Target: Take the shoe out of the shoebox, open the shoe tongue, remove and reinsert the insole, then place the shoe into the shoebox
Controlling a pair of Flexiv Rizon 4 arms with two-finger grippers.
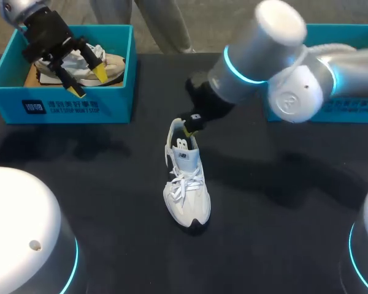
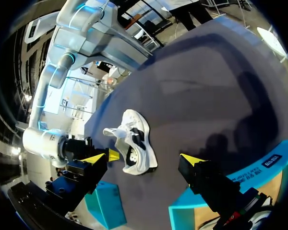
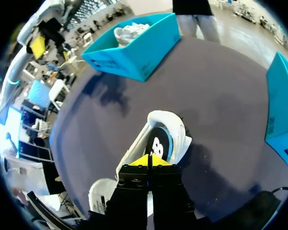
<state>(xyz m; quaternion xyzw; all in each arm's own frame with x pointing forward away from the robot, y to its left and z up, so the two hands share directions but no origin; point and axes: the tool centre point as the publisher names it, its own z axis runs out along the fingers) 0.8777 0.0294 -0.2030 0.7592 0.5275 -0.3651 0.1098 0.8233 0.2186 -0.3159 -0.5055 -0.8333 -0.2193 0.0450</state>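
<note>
Two end effectors: left (image 2: 149,158) released; right (image 3: 149,160) pinching shoe (image 1: 187,184) heel; insole (image 3: 159,143) visible.

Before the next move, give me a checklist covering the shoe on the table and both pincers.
1. The white shoe is out of its box and standing on the table: ok.
2. The right pincer is shut at the shoe's heel: ok.
3. Heel rim actually pinched in it: cannot tell.
4. The insole sits inside, seen through the opening: ok.
5. The left pincer is open above the left shoebox, well clear of the white shoe: ok.
</note>
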